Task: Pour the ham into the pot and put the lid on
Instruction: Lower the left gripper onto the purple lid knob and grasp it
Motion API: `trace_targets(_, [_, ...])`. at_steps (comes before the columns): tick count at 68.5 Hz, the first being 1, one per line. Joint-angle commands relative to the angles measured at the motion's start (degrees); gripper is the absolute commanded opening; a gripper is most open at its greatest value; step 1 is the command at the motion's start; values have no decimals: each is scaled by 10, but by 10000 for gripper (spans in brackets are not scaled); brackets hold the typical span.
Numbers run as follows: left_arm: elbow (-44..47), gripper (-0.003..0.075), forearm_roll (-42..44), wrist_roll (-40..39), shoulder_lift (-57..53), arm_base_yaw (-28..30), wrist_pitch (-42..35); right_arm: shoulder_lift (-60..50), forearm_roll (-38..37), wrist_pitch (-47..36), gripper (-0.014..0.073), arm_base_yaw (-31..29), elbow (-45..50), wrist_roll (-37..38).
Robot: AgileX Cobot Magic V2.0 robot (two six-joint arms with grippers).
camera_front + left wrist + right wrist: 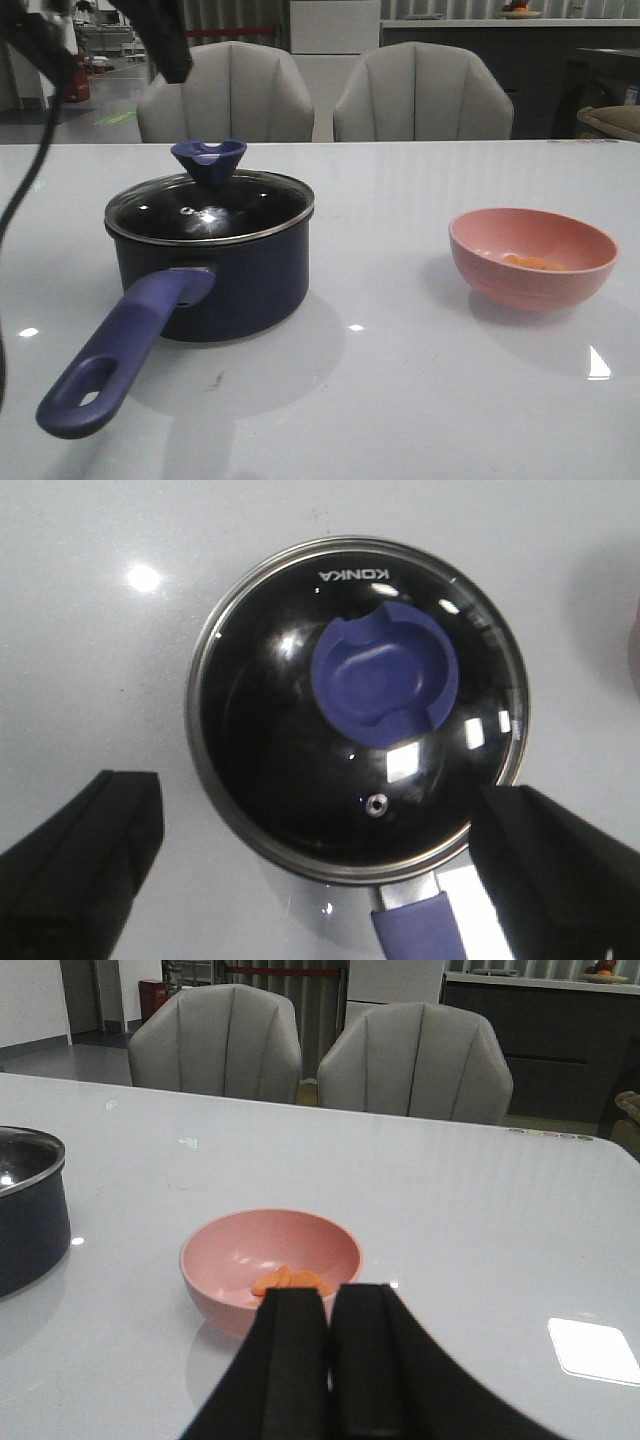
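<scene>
From the front, we see the pot (215, 270) on the left half of the glossy white counter (400, 400), its long purple-blue handle (120, 350) angled toward the near edge. The glass lid (210, 207) sits on its rim, its flared blue knob (208, 160) upright. The pink bowl (532, 257) stands well apart on the right, with orange ham (530, 262) slices in its bottom. Open counter lies between the two and in front of them. Two pale upholstered chairs (320, 95) stand behind the far edge.

In the left wrist view, we look straight down on the lid (355, 710): clear glass, metal rim, a small vent hole, the knob (385, 675) in the middle. The left pincer (330, 870) is spread wide and holds nothing, one black finger (85, 860) on either side of the pot, clear of the rim.

In the right wrist view, the right pincer (330, 1360) has its fingers pressed together on nothing, just short of the bowl (270, 1270). The ham (290, 1282) lies inside it. The pot's wall (30, 1210) shows at the side.
</scene>
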Motion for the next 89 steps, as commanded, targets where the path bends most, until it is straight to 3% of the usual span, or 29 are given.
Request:
trace_targets(1, [-59, 670, 33, -46, 16, -19, -4, -11, -6, -51, 150, -3, -2, -4])
trace_targets(40, [-252, 670, 69, -127, 177, -46, 128, -11, -6, -50, 150, -2, -2, -4])
trace_targets(60, [-266, 669, 70, -145, 211, -46, 168, -11, -6, -50, 150, -1, -2, -4])
trace_targets(89, [-267, 635, 52, -145, 235, -46, 157, -11, -6, -50, 150, -1, -2, -4])
